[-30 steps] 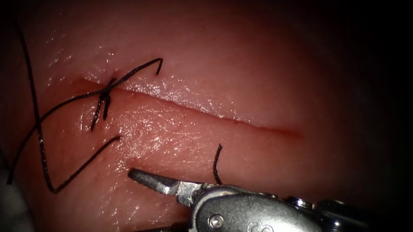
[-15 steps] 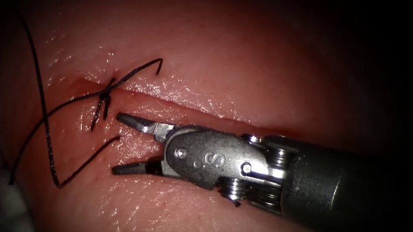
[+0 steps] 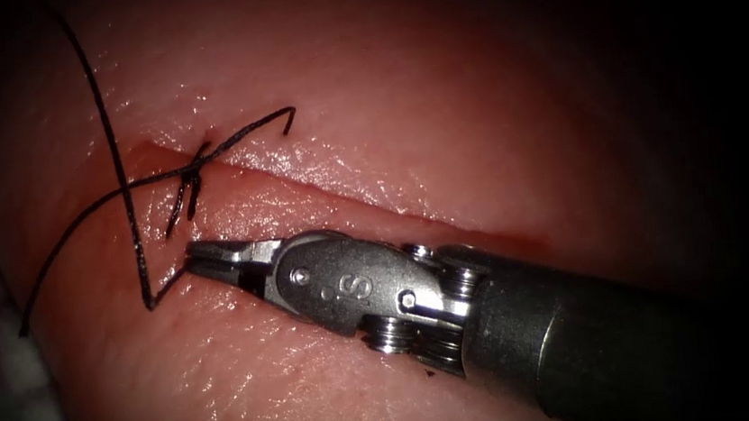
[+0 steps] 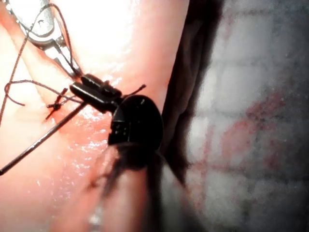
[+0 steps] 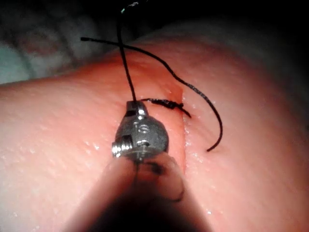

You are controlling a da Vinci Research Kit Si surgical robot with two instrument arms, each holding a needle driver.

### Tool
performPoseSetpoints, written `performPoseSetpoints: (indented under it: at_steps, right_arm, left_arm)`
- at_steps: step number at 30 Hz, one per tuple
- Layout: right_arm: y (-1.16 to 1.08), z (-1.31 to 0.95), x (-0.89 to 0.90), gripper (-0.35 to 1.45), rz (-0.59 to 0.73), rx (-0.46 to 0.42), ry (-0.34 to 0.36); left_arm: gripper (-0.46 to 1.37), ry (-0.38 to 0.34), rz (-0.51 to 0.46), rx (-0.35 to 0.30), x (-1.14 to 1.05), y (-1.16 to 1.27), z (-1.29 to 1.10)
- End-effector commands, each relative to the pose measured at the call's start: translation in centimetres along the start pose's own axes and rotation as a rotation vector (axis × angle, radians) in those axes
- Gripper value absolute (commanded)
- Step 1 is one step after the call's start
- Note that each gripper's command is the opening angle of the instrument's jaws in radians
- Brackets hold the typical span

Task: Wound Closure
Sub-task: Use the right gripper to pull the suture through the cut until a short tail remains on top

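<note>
One tool in the endoscope view: the right arm's tool (image 3: pixel 202 257) is reaching in from the right, its jaws now pressed together on the thread (image 3: pixel 126 214) at the near-left side of the cut (image 3: pixel 346 199).
Change: a second ago those jaws were standing apart nearer the camera; they have since travelled left and clamped the loose strand, so the thread is now under control.
Knot: a tied stitch (image 3: pixel 190 174) is sitting at the cut's left end, short tails sticking out.
Needle: I am spotting it in the left wrist view, at the dark tool's jaws.
Room: the tissue (image 3: pixel 437 96) is falling into darkness far and right; the left edge is lying close beyond the thread's bend.

Left wrist view: a dark tool (image 4: pixel 91 92) is lying just beside the stitch (image 4: pixel 57 102); I cannot tell whether its jaws are parted. The silver tool (image 4: pixel 67 65) is gripping thread beyond it.

Right wrist view: the right arm's tool (image 5: pixel 133 106) is pinching a strand (image 5: pixel 124 63) that is rising away from it, the stitch (image 5: pixel 166 102) just to its right.
</note>
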Motion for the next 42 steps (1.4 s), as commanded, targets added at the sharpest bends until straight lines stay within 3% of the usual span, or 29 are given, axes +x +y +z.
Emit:
performPoseSetpoints:
  at_steps: [1,15,30,42]
  right_arm:
    - [-0.04,-0.05,0.02,-0.35,0.001,0.002,0.003]
    - [-0.56,-0.47,0.23,-0.35,-0.009,0.037,0.016]
    - [-1.35,-0.54,0.7,-0.35,-0.017,0.113,0.031]
    - [-1.66,-0.58,0.98,-0.35,-0.012,0.126,0.04]
  left_arm:
    - [-0.35,-0.001,0.001,-0.009,0.0,0.01,0.0]
    - [-0.35,-0.012,-0.004,-0.029,-0.08,0.09,0.07]
    - [-0.35,-0.032,-0.032,-0.067,-0.21,0.19,0.12]
    - [-0.35,-0.043,-0.036,-0.083,-0.24,0.26,0.15]
